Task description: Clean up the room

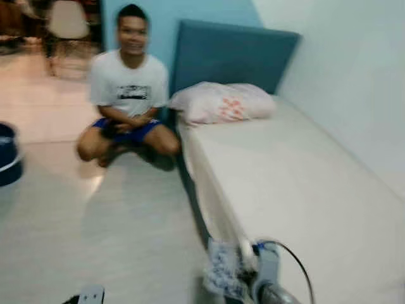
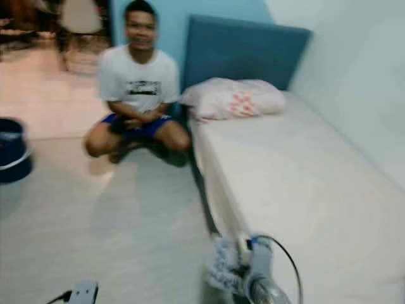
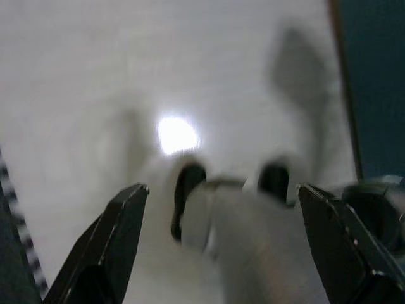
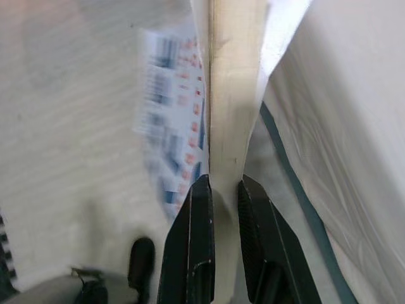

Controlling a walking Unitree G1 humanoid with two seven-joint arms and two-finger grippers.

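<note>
My right gripper [image 4: 220, 190] has its two black fingers [image 4: 190, 234] clamped on a pale cream strip of a printed object, which runs straight up from the fingertips along the side of the bed [image 1: 304, 183]. Beside that strip hangs the object's printed part, white with blue and red marks; I cannot tell whether the fingers pinch it too. From the head camera I see the same printed object [image 1: 223, 269] low at the bed's near corner, just beside my right wrist and its black cable [image 1: 297, 263].

The left gripper [image 3: 218, 196] hangs over the pale floor [image 1: 114, 228] with its fingers [image 3: 107, 247] spread wide and nothing between them; part of my own body shows blurred below it.

The bed has a bare light mattress, a pink-printed pillow [image 1: 221, 101] at its head and a blue headboard [image 1: 231, 54] against the wall. A person [image 1: 130, 95] in a white shirt and blue shorts squats on the floor just beside the bed's head end. A dark blue bin [image 1: 7, 155] stands at the left edge. The head views are blurred.
</note>
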